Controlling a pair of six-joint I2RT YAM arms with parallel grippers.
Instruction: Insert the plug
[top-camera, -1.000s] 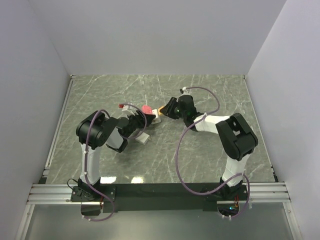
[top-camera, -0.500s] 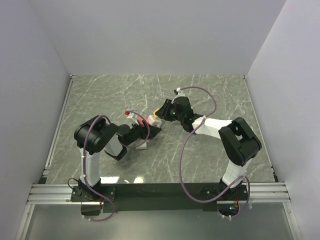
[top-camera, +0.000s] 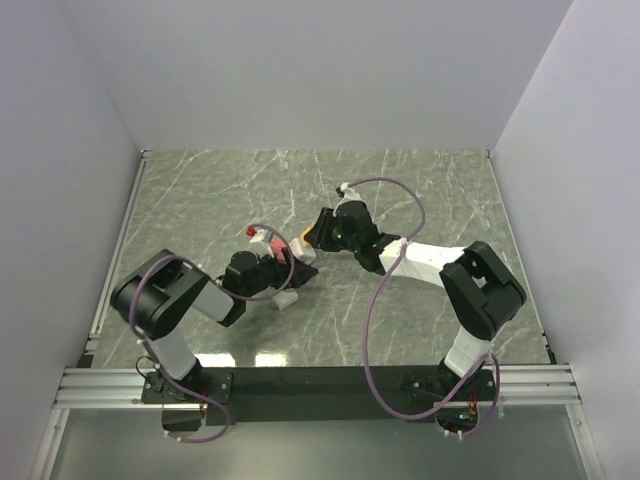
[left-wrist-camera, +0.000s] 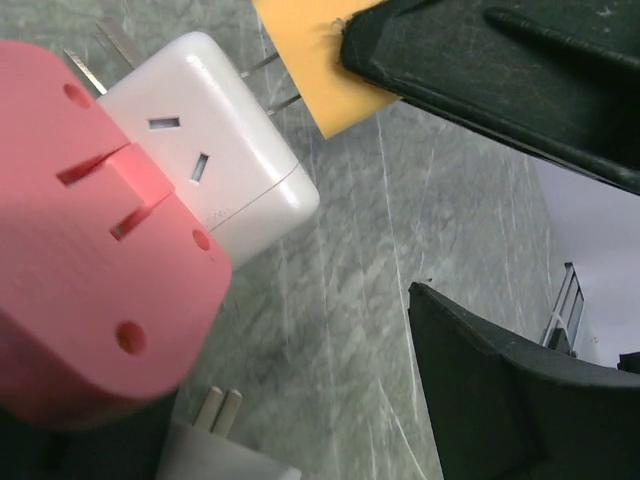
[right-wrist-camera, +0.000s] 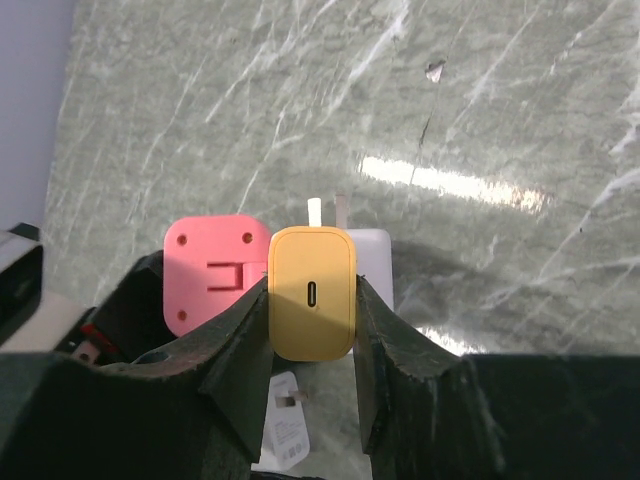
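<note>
Right wrist shows right fingers (right-wrist-camera: 235, 360) pinching the likely light, slick orange plug (right-wrist-camera: 312, 293) by its flat sides; left fingers (left-wrist-camera: 500, 400) gape wide.

Orange plug (right-wrist-camera: 312, 293) between fingers (right-wrist-camera: 243, 352), pink adapter (right-wrist-camera: 214, 270) alongside

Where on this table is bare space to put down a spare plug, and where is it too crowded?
Free: the far strip of the table along the back wall, and the right side beyond the right arm. Crowded: the centre, where pink adapter, white adapter and yellow charger cluster.
</note>
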